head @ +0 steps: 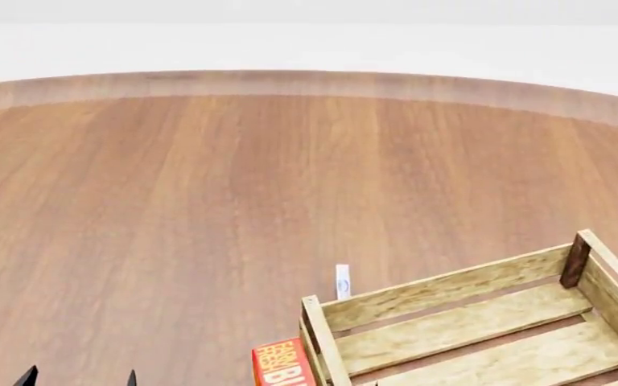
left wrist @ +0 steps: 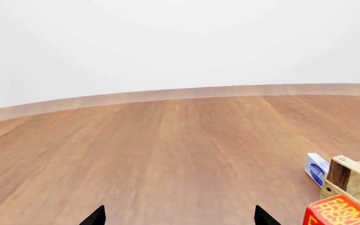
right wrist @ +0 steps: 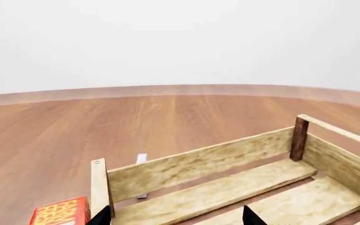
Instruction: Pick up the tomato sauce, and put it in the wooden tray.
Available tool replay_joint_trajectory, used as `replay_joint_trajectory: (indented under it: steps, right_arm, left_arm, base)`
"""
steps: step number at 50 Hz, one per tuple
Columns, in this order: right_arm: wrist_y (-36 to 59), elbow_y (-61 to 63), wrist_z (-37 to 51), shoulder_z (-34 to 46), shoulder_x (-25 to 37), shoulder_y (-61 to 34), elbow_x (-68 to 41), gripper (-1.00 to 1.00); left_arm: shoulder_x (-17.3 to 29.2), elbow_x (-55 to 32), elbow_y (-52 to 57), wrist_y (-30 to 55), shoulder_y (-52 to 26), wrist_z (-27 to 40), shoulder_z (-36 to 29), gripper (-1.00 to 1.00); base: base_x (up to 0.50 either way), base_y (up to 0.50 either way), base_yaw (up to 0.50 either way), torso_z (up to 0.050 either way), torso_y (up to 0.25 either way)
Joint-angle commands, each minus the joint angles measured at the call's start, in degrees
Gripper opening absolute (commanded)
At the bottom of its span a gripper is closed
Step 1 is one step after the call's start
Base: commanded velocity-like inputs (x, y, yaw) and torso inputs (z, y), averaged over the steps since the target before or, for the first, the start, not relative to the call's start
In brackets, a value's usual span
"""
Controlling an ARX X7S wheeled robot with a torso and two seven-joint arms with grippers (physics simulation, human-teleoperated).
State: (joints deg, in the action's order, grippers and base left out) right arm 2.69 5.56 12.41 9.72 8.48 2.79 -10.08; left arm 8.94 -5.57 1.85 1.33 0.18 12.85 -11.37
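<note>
The tomato sauce is out of view in every frame. The wooden tray [head: 449, 288] is a light slatted crate with dark corner posts, lying at the lower right of the head view; nothing shows inside the part I can see. My right gripper [right wrist: 176, 216] is open, its two dark tips spread over the tray [right wrist: 198, 164] near its left corner, with nothing between them. My left gripper [head: 80, 378] is open at the lower left, over bare wooden floor, well left of the tray. In the left wrist view its tips [left wrist: 180, 218] stand wide apart and one corner post of the tray [left wrist: 348, 176] shows.
A red box with yellow lettering [head: 280, 363] stands against the tray's left outer corner. A small blue-and-white carton [head: 343, 281] lies on the floor just beyond the tray's far wall. Wooden floor runs out to a pale baseboard and white wall [head: 309, 40].
</note>
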Motion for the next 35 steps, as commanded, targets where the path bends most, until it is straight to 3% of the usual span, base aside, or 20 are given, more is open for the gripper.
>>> replay_joint_trajectory:
  steps: [1,16,35]
  right_arm:
    - [-1.8,10.6,0.8,0.0,-0.1,9.1,1.3,1.00]
    - [-26.3,13.1,1.4,-1.0,3.1,31.6,2.0,1.00]
    - [-45.1,1.7,1.0,0.0,2.8,41.0,4.2,1.00]
  left_arm:
    - [-0.7,-0.7,-0.8,-1.7,-0.1,-1.2,1.1,1.00]
    - [-0.2,-1.3,0.3,-1.3,0.4,-0.3,0.7,1.00]
    - [0.3,-1.8,-0.1,-1.8,0.0,0.5,0.1,1.00]
  base:
    - [0.00,0.00,0.00,0.000,0.000]
    - [0.00,0.00,0.00,0.000,0.000]
    - [0.00,0.00,0.00,0.000,0.000]
